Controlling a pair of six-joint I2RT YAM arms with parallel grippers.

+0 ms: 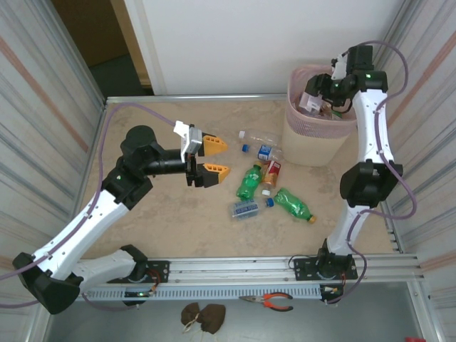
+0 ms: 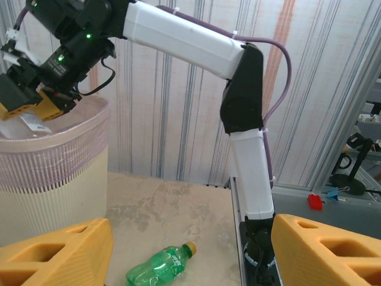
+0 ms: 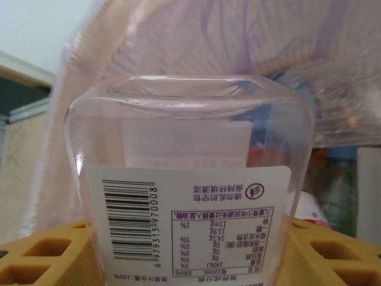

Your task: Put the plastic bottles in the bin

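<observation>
Several plastic bottles lie in a loose group mid-table: a green one (image 1: 249, 182), a second green one with an orange cap (image 1: 293, 204) (image 2: 158, 268), a brown one (image 1: 271, 173) and a clear one (image 1: 246, 208). The bin (image 1: 320, 125) (image 2: 53, 179) stands at the back right, lined with a pink bag (image 3: 208, 42). My right gripper (image 1: 317, 100) (image 3: 190, 250) hangs over the bin's mouth, shut on a clear bottle with a white label (image 3: 190, 179). To the left of the group, my left gripper (image 1: 214, 158) (image 2: 191, 244) hovers open, its orange fingers (image 2: 53, 256) holding nothing.
A clear bottle (image 1: 260, 139) and a small blue-labelled one (image 1: 264, 151) lie near the bin's foot. More bottles lie inside the bin (image 3: 333, 179). Corrugated walls close the table on both sides. Pliers (image 1: 271, 301) lie below the front rail.
</observation>
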